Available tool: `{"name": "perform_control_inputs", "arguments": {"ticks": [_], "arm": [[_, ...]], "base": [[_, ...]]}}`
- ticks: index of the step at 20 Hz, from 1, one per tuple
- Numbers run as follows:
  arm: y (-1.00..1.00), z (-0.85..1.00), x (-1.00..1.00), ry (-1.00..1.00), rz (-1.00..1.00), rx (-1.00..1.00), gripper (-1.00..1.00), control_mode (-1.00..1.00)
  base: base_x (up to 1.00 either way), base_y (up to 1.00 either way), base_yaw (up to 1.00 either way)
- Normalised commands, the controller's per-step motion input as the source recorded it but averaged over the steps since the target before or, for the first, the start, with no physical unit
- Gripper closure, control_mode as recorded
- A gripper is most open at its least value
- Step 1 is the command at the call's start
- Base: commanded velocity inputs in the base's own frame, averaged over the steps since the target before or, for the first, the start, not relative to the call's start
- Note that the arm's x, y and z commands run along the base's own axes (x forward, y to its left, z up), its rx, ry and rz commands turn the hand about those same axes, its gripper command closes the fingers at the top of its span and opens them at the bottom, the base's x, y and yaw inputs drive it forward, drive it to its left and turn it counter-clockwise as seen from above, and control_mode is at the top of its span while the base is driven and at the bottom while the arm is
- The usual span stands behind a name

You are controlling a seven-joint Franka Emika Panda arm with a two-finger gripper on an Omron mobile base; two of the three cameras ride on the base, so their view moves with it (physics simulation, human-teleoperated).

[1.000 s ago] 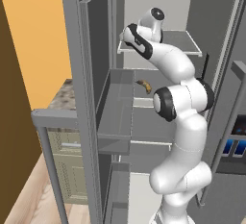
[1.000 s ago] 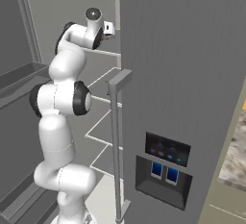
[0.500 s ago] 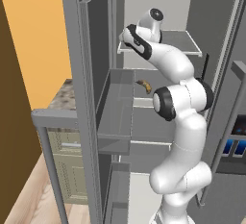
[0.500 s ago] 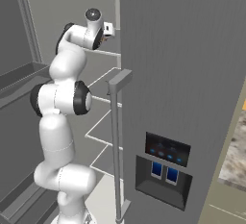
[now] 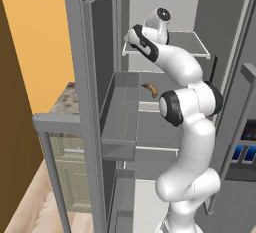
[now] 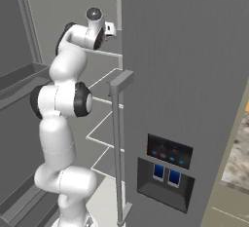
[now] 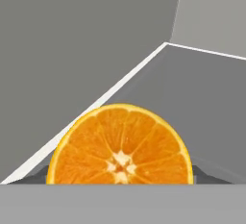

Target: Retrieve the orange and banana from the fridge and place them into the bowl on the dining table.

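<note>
Orange (image 7: 120, 146) sits btwn gripper (image 7: 120, 177) fingertips on fridge shelf (image 7: 202, 103).

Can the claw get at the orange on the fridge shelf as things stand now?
Probably yes. In the hand view the orange sits right between the claw's finger tips, and nothing stands between them on the fridge shelf. Whether the fingers already touch it, I cannot tell.

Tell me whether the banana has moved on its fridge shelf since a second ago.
No. In the left base view the banana lies at the same spot on the fridge shelf, just right of the door bin, as before.
</note>
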Motion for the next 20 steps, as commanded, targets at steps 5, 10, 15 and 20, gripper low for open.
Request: {"name": "perform_control_inputs", "arguments": {"ticks": [5, 10, 15, 20], "arm": [[-0.16, 0.0, -0.94, -0.12, 0.0, 0.0, 1.0, -1.0], [-0.29, 0.0, -1.0, -0.19, 0.0, 0.0, 1.0, -1.0], [-0.06, 0.0, -1.0, -0.21, 0.0, 0.0, 1.0, -1.0], [-0.06, 0.0, -1.0, -0.16, 0.0, 0.0, 1.0, -1.0]], "base": [[0.0, 0.0, 0.0], [0.0, 0.0, 0.0], [0.0, 0.0, 0.0], [0.0, 0.0, 0.0]]}}
